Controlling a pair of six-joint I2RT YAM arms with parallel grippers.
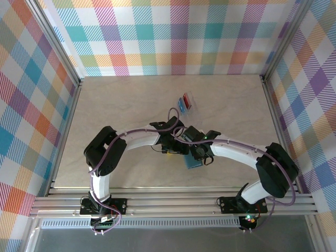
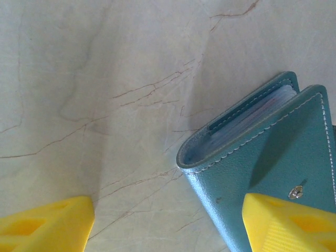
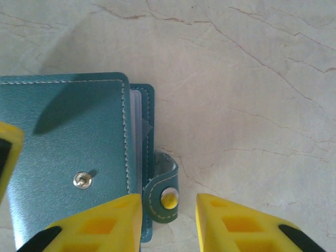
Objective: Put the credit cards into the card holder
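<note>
1. Bright, even light falls across the pale worktop (image 1: 131, 105) in the top view
2. Soft dark shadows lie on the teal card holder (image 3: 63, 147) in both wrist views
3. Wrist views look slightly soft near their bottom edges

Top view: card holder (image 1: 193, 161) mostly hidden under both arms' wrists — one teal corner clear. The credit cards (image 1: 184, 101) too small to count. Left wrist view: holder cut off at right and bottom edges; contents between its covers blurred — indeterminate. Right wrist view: holder cut off at left edge.
</note>
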